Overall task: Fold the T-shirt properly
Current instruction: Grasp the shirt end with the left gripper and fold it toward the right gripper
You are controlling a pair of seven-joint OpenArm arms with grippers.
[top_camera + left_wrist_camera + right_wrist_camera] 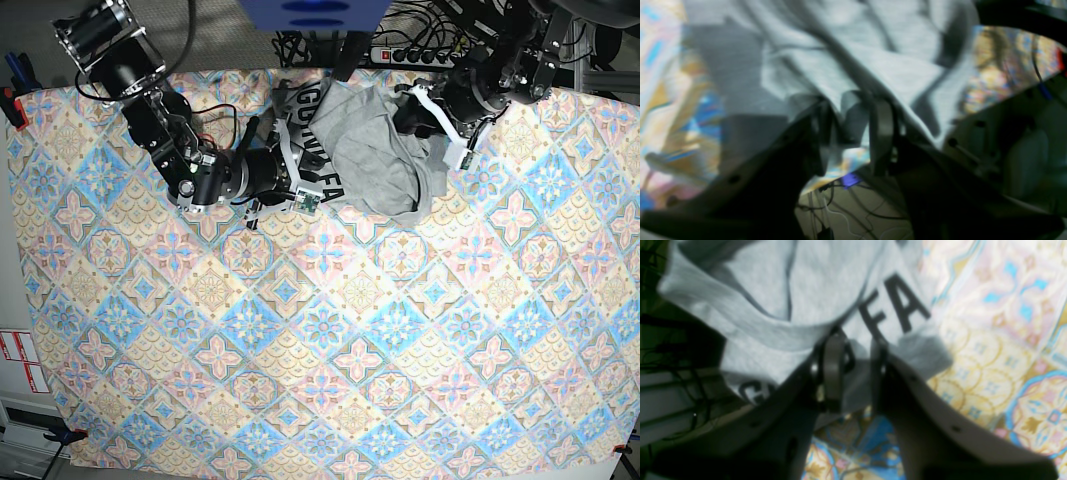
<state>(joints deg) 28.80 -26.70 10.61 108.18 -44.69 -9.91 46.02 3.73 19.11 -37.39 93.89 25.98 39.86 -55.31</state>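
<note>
Both tools are part open at the crumpled, soft heather-grey T-shirt (pixel 365 150)

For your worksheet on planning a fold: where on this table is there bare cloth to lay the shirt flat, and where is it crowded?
Free: the tablecloth from the T-shirt down to the near edge, side to side. Crowded: the far edge, where the bunched T-shirt sits between the right gripper and left gripper, neither holding it.

The tablecloth (pixel 330 350) lies bare across its near and middle areas, giving unobstructed passage. At the far edge, the bunched T-shirt (pixel 375 150) sits between the left gripper (pixel 432 122) and right gripper (pixel 298 182), blocking passage there.
</note>
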